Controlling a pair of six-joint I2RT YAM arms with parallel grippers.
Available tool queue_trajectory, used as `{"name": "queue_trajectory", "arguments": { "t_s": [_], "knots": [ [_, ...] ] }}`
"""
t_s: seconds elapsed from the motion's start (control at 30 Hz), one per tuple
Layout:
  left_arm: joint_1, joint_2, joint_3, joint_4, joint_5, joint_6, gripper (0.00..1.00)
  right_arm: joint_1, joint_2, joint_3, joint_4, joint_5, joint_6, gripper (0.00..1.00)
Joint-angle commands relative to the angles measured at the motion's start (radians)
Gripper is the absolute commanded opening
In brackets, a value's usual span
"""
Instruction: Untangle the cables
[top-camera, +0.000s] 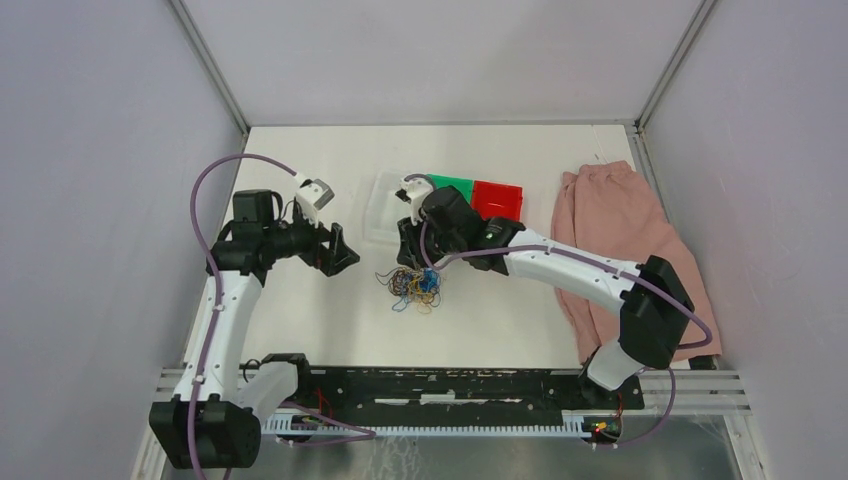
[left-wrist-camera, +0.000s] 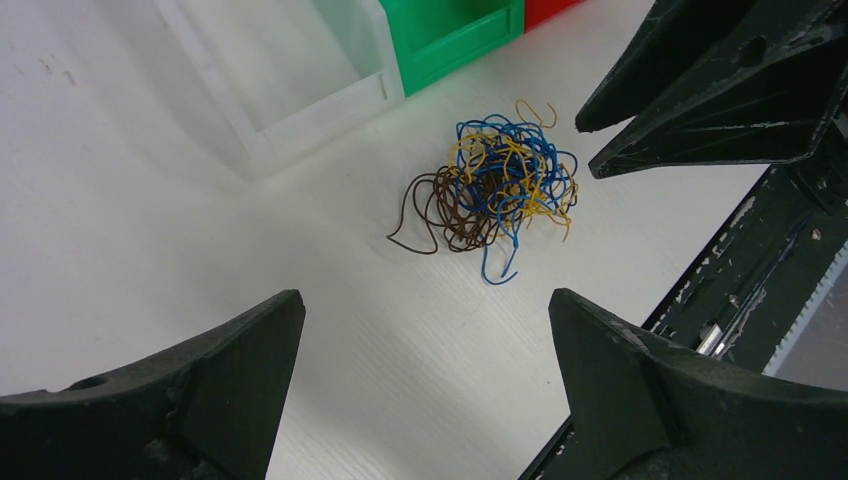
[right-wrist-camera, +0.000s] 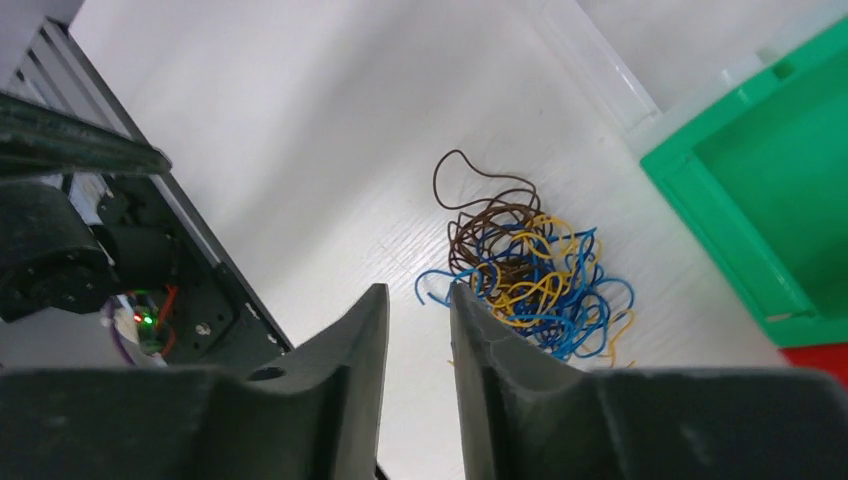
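Blue, brown, yellow: finds cables (left-wrist-camera: 490, 185) in one clump on worktop (left-wrist-camera: 150, 200), none separated, left end effector (left-wrist-camera: 425, 300) wide, right end effector (right-wrist-camera: 417, 290) narrow and seemingly empty.

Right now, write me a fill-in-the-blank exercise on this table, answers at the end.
The cables form one tangle of blue, yellow and ____ strands.
The left gripper has its jaws wide ____.
The right gripper holds ____.
The cloth beside the red bin is ____.
Missing words: brown, open, nothing, pink.
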Motion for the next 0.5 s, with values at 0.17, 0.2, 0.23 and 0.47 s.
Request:
{"name": "queue_trajectory", "arguments": {
  "t_s": [0.17,0.2,0.23,0.47],
  "knots": [
    [-0.006,-0.012,0.004,-0.004,0.041,-0.005,0.99,0.0,0.042,-0.029,-0.088,0.097,0.004,0.62],
    [-0.007,-0.007,0.004,-0.004,0.039,-0.004,0.99,0.0,0.058,-0.036,-0.086,0.093,0.004,0.61],
    [-0.006,-0.005,0.003,-0.004,0.036,-0.002,0.99,0.0,0.07,-0.043,-0.079,0.09,0.005,0.61],
    [-0.006,-0.017,0.002,-0.005,0.018,0.014,0.99,0.001,0.166,-0.022,-0.035,0.073,0.014,0.48]
  ]
}}
